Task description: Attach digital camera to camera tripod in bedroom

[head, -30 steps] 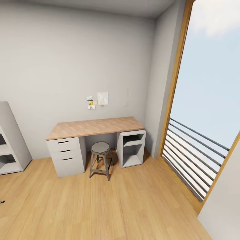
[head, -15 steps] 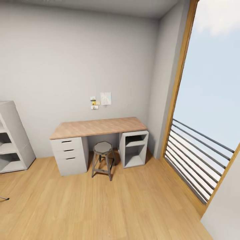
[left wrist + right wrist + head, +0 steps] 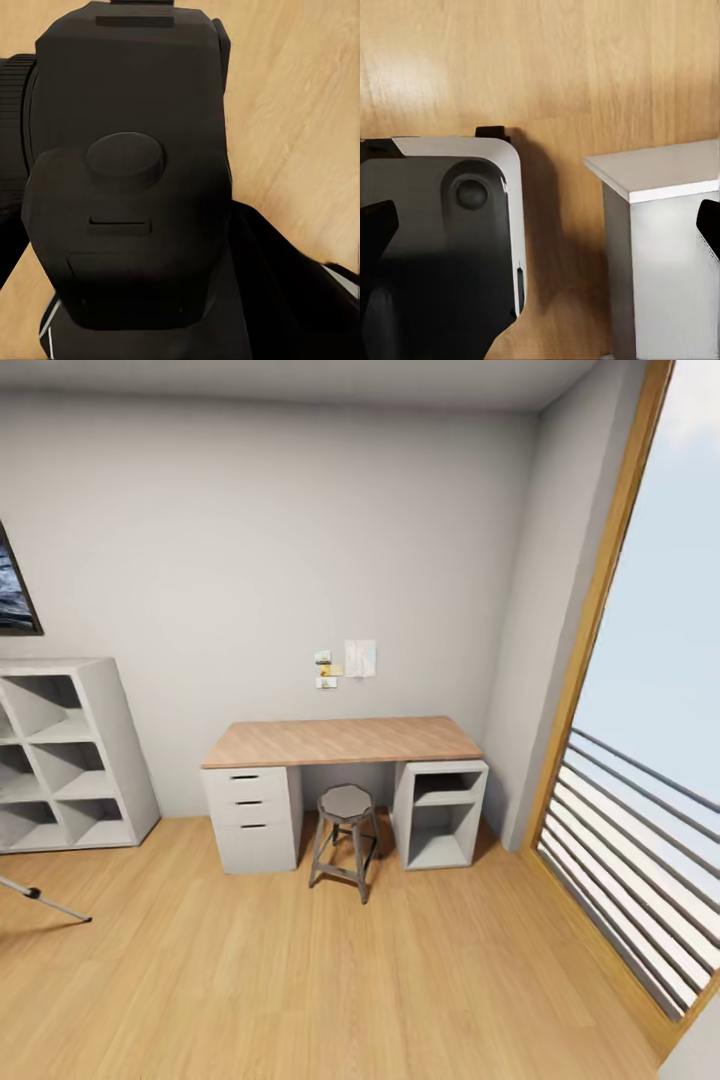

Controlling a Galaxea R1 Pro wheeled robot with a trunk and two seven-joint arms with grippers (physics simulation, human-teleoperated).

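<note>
The black digital camera (image 3: 127, 187) sits close up in the left wrist view over the wood floor, with my left gripper (image 3: 135, 247) shut on it; dark fingers show on both sides of its body. One thin silver leg of the camera tripod (image 3: 45, 900) pokes in at the head view's left edge, its black foot on the floor; the rest is out of view. My right gripper (image 3: 544, 225) is open, its black fingertips (image 3: 375, 225) wide apart above the floor.
The bedroom's wood-topped grey desk (image 3: 340, 740) stands at the far wall with a grey stool (image 3: 345, 805) in front. A white cube shelf (image 3: 100, 740) and a poster's edge (image 3: 15, 595) are at left. A tall window with railing (image 3: 640, 830) is at right. Open plank floor lies ahead.
The head view has swung left: desk and stool shifted right in the picture, and the cube shelf, the poster's edge and the tripod leg came further into view.
</note>
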